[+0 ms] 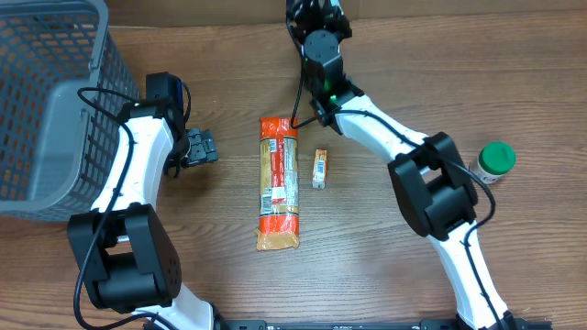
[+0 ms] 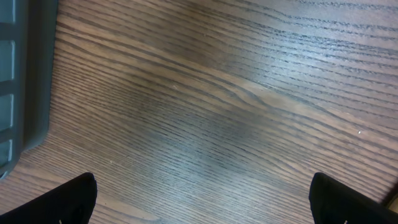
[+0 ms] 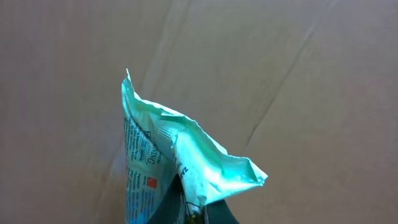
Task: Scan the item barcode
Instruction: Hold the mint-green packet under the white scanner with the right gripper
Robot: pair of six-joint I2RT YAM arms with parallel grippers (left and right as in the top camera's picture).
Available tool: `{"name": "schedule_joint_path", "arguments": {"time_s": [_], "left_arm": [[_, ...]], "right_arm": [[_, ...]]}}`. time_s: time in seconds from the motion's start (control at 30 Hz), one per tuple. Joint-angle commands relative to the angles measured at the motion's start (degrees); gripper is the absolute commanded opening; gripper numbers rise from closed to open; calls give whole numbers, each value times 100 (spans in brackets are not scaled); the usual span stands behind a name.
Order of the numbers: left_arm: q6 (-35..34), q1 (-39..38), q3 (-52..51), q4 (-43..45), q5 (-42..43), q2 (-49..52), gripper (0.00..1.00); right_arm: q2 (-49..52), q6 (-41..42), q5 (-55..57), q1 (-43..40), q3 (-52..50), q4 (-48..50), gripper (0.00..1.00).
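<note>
My right fingers (image 3: 214, 214) pinch the crinkled packet (image 3: 186, 149), which stands lengthwise straight out from them near the desk's (image 1: 385, 266) far edge, barcode apparently unseen, while my left fingers (image 2: 74, 199) gape wide, well away.

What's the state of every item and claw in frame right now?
left claw, open, empty, above the table.
right claw, shut on the teal packet.
teal packet, held up, crumpled.
orange packet, lying flat.
small box, lying flat beside the orange packet, not touching.
green-capped bottle, upright, cap on.
basket, upright, opening up.
</note>
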Motion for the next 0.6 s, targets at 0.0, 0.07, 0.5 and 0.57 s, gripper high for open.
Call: {"name": "schedule_joint_path", "arguments": {"time_s": [0.0,0.07,0.5,0.57], "left_arm": [[85,-2,24,4,-55,-120,100],[85,-2,24,4,-55,-120,100],[85,-2,24,4,-55,-120,100],[85,-2,24,4,-55,-120,100]], "right_arm": [[232,-918,-42,9,160,160,4],[361,-1268,-39,9,160,210,4],[542,-2638,-343,125,160,592,4],[546,-2675,-367,136,160,505,4]]}}
